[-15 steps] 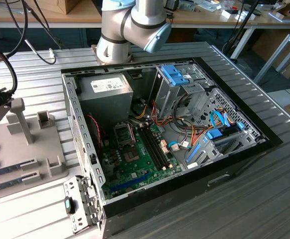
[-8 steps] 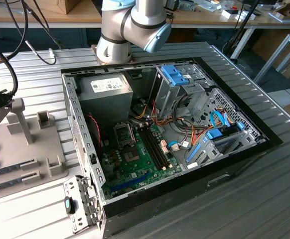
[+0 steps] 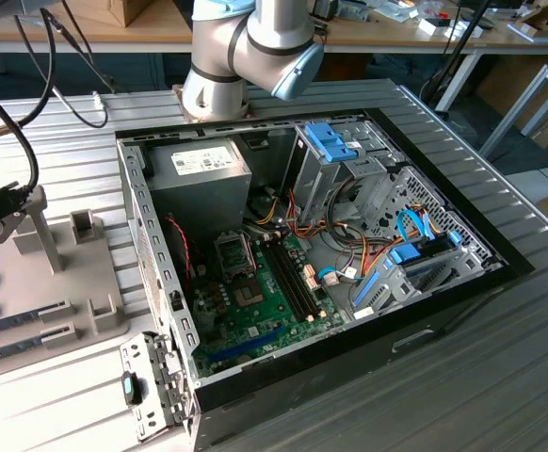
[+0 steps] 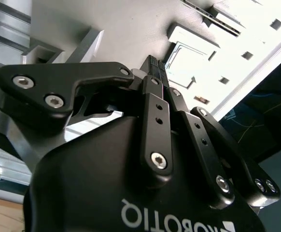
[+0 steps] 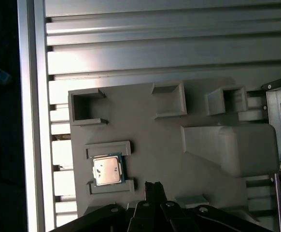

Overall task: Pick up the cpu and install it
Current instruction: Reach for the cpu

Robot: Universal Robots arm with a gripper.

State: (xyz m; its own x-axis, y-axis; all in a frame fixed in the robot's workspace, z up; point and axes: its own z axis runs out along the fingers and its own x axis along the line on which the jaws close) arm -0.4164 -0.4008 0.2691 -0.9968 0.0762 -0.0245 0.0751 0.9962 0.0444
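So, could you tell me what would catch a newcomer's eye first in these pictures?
The open computer case with its green motherboard draws the eye first, in the middle of the exterior view. In the first wrist view, the cpu lies in a pocket of a grey holder plate, with the gripper close beside it.

Exterior view: illumination is uneven and comes from overhead. The ribbed table (image 3: 500,377) carries a soft sheen. The interior of the computer case (image 3: 142,235) lies in moderate shadow, darkest below the power supply (image 3: 199,169). First wrist view: the grey fixture (image 5: 169,145) is dim, and its raised walls cast short shadows. The aluminium slats (image 5: 155,53) glare in bright bands, and the cpu (image 5: 106,170) lid reflects light. Second wrist view: the black gripper (image 4: 155,66) shows specular highlights on its bolt heads. The pale surface behind it is washed out toward white.
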